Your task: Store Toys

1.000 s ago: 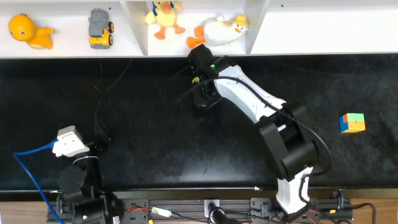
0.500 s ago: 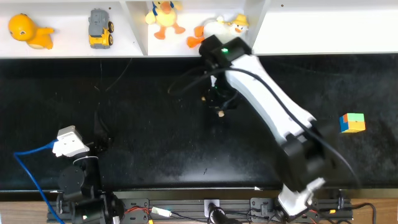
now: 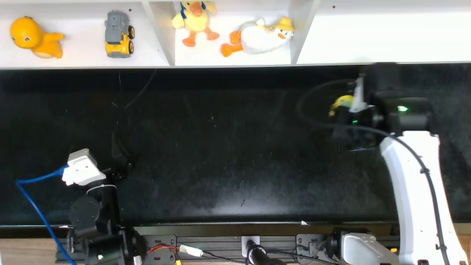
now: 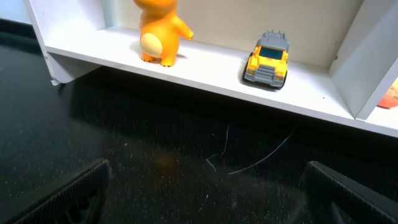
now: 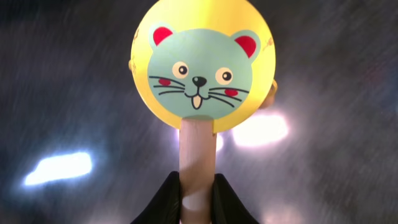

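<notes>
- Top view: the right arm rises along the right edge. The right gripper sits in the upper right of the frame over the black table, with the yellow rattle toy at its tip.
- Along the top edge, the white shelf holds, from left to right, an orange dinosaur, a toy truck, a yellow duck and a white duck.
- The left arm is folded in the lower left corner.
- Left wrist view: the left gripper has its fingers spread wide with nothing between them. Beyond it, the orange dinosaur and the toy truck stand apart on the shelf.
- Right wrist view: the right gripper's fingers are clamped tight on the rattle toy's wooden handle. Its round yellow head, with a mouse face, is over the dark table.
</notes>
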Tool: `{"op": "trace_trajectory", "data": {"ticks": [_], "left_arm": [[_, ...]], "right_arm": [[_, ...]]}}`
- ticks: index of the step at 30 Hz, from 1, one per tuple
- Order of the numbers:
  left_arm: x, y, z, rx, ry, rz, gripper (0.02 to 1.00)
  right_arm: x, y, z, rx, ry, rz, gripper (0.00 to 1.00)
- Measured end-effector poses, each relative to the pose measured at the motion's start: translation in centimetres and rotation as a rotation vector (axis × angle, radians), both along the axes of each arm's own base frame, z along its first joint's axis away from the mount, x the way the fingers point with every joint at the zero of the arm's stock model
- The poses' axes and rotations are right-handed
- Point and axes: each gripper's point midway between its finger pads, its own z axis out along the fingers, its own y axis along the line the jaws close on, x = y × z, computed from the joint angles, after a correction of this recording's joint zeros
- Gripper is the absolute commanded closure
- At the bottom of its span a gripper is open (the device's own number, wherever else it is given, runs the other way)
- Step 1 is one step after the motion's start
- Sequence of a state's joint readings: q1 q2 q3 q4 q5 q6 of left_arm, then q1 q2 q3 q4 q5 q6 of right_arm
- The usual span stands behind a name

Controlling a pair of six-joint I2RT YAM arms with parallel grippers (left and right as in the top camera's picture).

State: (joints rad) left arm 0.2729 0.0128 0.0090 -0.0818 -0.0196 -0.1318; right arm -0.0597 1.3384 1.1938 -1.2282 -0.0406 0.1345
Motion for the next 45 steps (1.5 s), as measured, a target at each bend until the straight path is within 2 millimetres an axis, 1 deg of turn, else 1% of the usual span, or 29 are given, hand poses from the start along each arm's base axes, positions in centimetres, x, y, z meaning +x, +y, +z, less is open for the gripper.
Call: {"op": "trace_trajectory", "data": {"ticks": [3, 6, 8, 10, 15, 19, 24, 32, 37, 45], "left_arm": [[0.0, 0.0, 0.0, 0.000, 0.000, 0.000, 0.020], [0.0, 0.0, 0.0, 0.000, 0.000, 0.000, 0.020], [0.0, 0.0, 0.0, 0.000, 0.000, 0.000, 0.020], [0.0, 0.0, 0.0, 0.000, 0.000, 0.000, 0.020], [0.0, 0.0, 0.0, 0.000, 0.000, 0.000, 0.020], [0.0, 0.0, 0.0, 0.000, 0.000, 0.000, 0.020], [0.0, 0.0, 0.0, 0.000, 0.000, 0.000, 0.020], [0.0, 0.0, 0.0, 0.000, 0.000, 0.000, 0.023], [0.0, 0.0, 0.0, 0.000, 0.000, 0.000, 0.020], [0.0, 0.0, 0.0, 0.000, 0.000, 0.000, 0.020]], "right_arm": [[2.2, -2.3, 0.2, -0.022, -0.094, -0.016, 0.958], [4.6, -3.4, 0.7, -0.055, -0.181, 0.015, 0.961], [6.0, -3.5, 0.6, -0.069, -0.217, 0.056, 0.956], [7.3, -3.3, 0.1, -0.076, -0.238, 0.102, 0.958], [10.5, -3.1, -2.2, -0.076, -0.263, 0.175, 0.956], [12.6, -3.0, -3.3, -0.070, -0.299, 0.203, 0.956], [14.4, -2.3, -3.1, -0.056, -0.366, 0.237, 0.954], [17.2, -0.7, -0.9, -0.081, -0.513, 0.310, 0.956], [18.5, -0.5, 0.0, -0.098, -0.579, 0.323, 0.956], [20.1, -0.6, -2.2, -0.099, -0.577, 0.327, 0.954]]}}
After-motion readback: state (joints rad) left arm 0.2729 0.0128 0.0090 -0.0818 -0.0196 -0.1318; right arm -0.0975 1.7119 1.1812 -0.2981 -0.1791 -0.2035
